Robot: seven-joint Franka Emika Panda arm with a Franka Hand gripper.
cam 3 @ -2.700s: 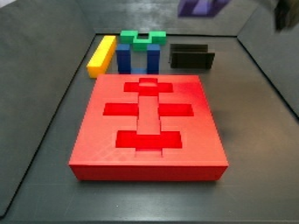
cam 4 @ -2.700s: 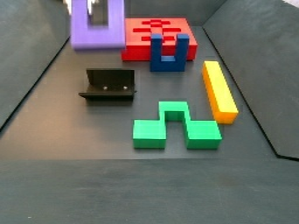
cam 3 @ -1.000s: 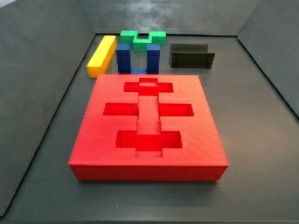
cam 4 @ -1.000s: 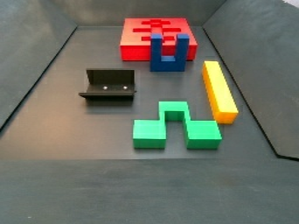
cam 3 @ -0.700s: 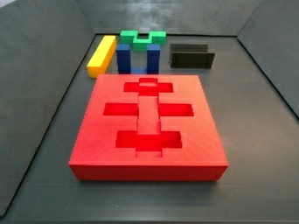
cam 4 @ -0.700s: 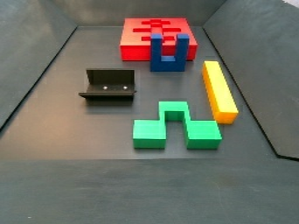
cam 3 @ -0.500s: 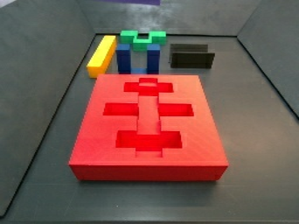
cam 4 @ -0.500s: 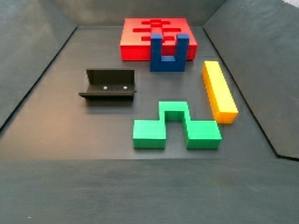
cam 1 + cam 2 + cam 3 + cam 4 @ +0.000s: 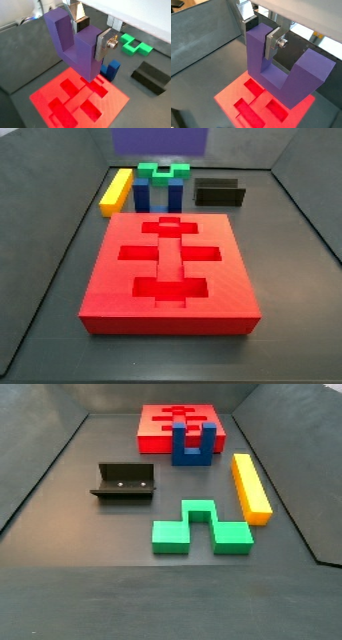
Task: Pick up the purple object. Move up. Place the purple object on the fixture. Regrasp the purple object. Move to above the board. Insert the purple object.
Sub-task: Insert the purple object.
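A dark grey floor [image 9: 80, 504] carries, from left to right in a side view, the fixture [image 9: 124, 481], a blue block [image 9: 194, 446] against the board [image 9: 160, 424], a green block [image 9: 201, 529] and a yellow bar [image 9: 250, 486]. High above the board [image 9: 80, 95], the gripper [image 9: 276, 37] is clamped on the purple object [image 9: 281, 75], prongs up. A side view catches only its lower edge [image 9: 158, 141]; the fingers are cut off there.

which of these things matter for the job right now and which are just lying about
In the job:
- purple object, clamped in the hand, held in the air over the board
- board, under it in both wrist views
- fixture, nothing on it

Lying about:
- green block
- yellow bar
- blue block, standing against the board
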